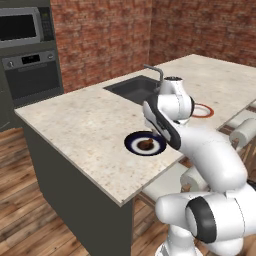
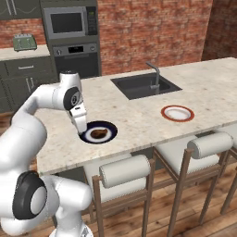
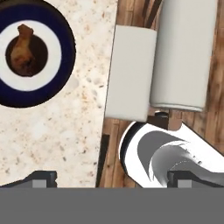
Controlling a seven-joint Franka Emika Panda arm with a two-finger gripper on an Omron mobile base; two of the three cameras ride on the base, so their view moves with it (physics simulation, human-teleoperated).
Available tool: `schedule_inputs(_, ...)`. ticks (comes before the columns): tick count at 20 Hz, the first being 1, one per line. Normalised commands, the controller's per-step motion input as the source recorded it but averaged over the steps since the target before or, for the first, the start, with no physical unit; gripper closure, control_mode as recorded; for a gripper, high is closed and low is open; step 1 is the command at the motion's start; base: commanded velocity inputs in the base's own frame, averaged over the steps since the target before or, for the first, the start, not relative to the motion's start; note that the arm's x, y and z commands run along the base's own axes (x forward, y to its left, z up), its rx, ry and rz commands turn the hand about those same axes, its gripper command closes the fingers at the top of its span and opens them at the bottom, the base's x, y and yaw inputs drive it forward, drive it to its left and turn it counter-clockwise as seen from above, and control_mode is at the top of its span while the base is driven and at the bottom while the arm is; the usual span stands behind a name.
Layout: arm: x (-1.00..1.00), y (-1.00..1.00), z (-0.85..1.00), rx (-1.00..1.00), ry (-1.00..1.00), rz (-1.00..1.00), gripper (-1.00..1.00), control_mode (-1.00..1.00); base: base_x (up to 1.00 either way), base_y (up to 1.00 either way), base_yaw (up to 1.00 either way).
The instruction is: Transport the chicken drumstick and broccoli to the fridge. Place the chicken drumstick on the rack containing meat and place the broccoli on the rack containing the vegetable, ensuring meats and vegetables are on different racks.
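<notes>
The chicken drumstick, a reddish-brown lump, lies in the middle of a dark-blue-rimmed plate on the speckled island counter. The base views show the same drumstick near the counter's front edge. My gripper hangs above the counter edge just beside the plate, pointing down, with its jaws wide open and nothing between them. In the right base view the gripper sits at the plate's left rim. The broccoli and the fridge are out of view.
A red-rimmed white plate lies farther right on the counter, past the dark sink and its faucet. White-cushioned stools line the front edge. An oven and microwave stand against the back wall.
</notes>
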Motion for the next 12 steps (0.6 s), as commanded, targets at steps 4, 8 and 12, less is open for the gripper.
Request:
schedule_inputs(4, 0.31, 0.0, -0.3, -0.01, 0.02, 0.0, -1.0, -1.0, 0.0, 0.0, 0.0)
schedule_inputs(8, 0.23, -0.04, -0.33, 0.0, 0.02, 0.0, -1.0, -1.0, 0.0, 0.0, 0.0)
schedule_inputs(12, 0.13, -0.15, -0.3, 0.0, 0.01, 0.0, -1.0, -1.0, 0.0, 0.0, 0.0)
